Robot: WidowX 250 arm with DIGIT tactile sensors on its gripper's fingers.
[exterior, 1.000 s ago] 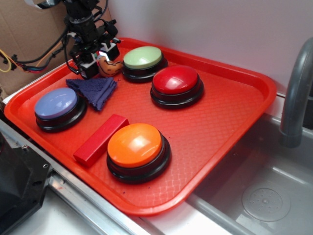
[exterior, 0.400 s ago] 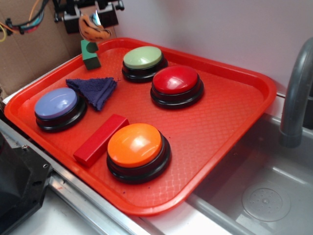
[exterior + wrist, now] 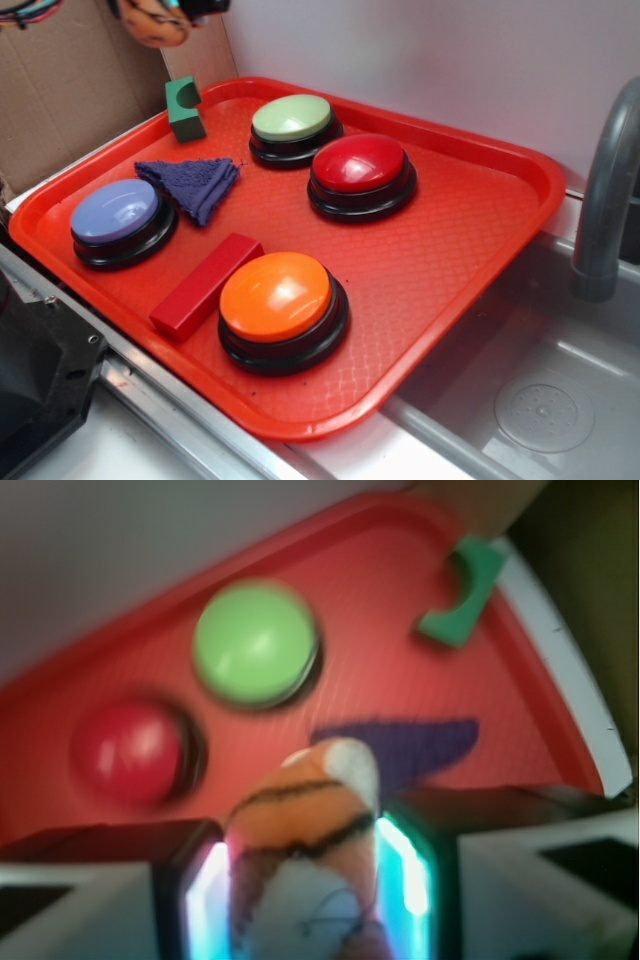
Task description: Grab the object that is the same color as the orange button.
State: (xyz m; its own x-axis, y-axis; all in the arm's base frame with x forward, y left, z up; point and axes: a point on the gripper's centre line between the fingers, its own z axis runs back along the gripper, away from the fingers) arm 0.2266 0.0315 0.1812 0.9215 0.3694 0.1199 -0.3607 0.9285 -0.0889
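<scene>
The object, a small orange striped plush tiger [image 3: 300,815], is clamped between my two fingers in the wrist view. In the exterior view the object [image 3: 155,22] hangs high above the tray's back left corner, under my gripper [image 3: 175,8], which is mostly cut off by the top edge. My gripper [image 3: 305,880] is shut on it. The orange button [image 3: 276,295] sits at the tray's front, far below and to the right of the gripper.
On the red tray [image 3: 470,250] stand a green button [image 3: 291,117], a red button [image 3: 359,163] and a blue button [image 3: 115,211]. A green block [image 3: 184,106], a purple cloth [image 3: 193,182] and a red block [image 3: 205,284] lie there too. A sink and faucet [image 3: 605,190] are at right.
The gripper closed on the plush tiger at the tray's back left and rose with it, uncovering the green block. It is now near the top edge of the exterior view.
</scene>
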